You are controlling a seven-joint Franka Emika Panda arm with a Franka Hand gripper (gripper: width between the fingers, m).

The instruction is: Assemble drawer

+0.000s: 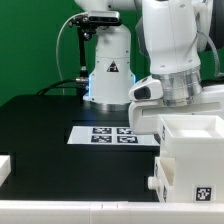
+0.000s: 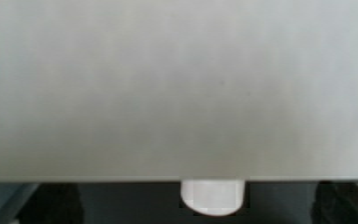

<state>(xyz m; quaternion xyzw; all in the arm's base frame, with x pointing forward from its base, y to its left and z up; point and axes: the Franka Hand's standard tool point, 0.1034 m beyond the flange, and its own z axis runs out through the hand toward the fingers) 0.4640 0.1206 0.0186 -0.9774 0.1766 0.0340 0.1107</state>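
Nearest to the exterior camera is a long white rail, and just behind it is the drawer [image 1: 192, 160], a white box-shaped body at the exterior view's lower right, standing on the black bench [image 1: 40, 130]. It reaches out of the picture at the right edge. On its front face, low down, there is one black-and-white square tag [image 1: 200, 195]. On its side toward the exterior view's left a small white bump [image 1: 155, 183] sticks out; I cannot tell if this is a knob.

Behind the drawer the white arm [image 1: 170, 50] comes down, and its lower end is hidden by the drawer. The fingers are hidden there in the exterior view.

In the wrist view a plain white surface of the drawer [image 2: 158, 90] fills almost the whole picture, very close to the camera. Both fingers show, dark shapes at the lower left and lower right, and between them a rounded white tip of the drawer in front of the lower edge of this surface, with the dark bench beside it. The fingers are open, not closed or gripping the drawer.

Farther back lies the marker board [image 1: 78, 134], flat on the bench, just beside the drawer toward the exterior view's left. Behind it stands the robot base [image 1: 108, 70]. One more white piece [image 1: 5, 165] is cut by the exterior view's left edge, well apart from the drawer.
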